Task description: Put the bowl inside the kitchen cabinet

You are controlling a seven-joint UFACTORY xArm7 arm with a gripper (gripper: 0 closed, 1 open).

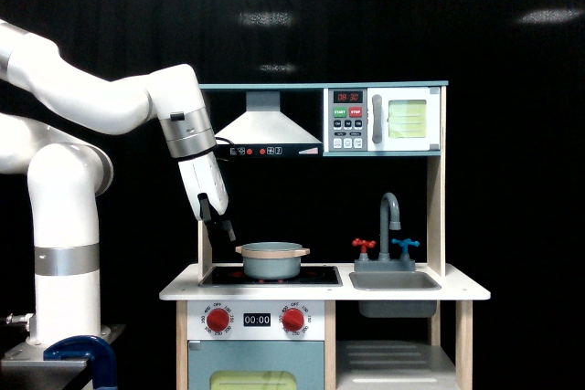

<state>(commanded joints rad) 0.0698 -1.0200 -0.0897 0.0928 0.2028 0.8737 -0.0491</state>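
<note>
So the bowl (271, 259) sits on the stove (271, 275), faucet (390, 218) at its 3 o'clock; tool (222, 228) tilted at 9 o'clock, grip unreadable, cabinet (395, 353) cut off.

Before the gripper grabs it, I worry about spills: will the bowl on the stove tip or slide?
The bowl looks rigid, squat and flat-bottomed, so tipping seems unlikely. On the smooth-looking stovetop it may slide if nudged sideways. Its wooden rim probably offers decent grip.

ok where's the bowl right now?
In the exterior view the bowl sits on the stovetop, under the range hood, left of the sink. The gripper hangs just to its upper left.
</note>
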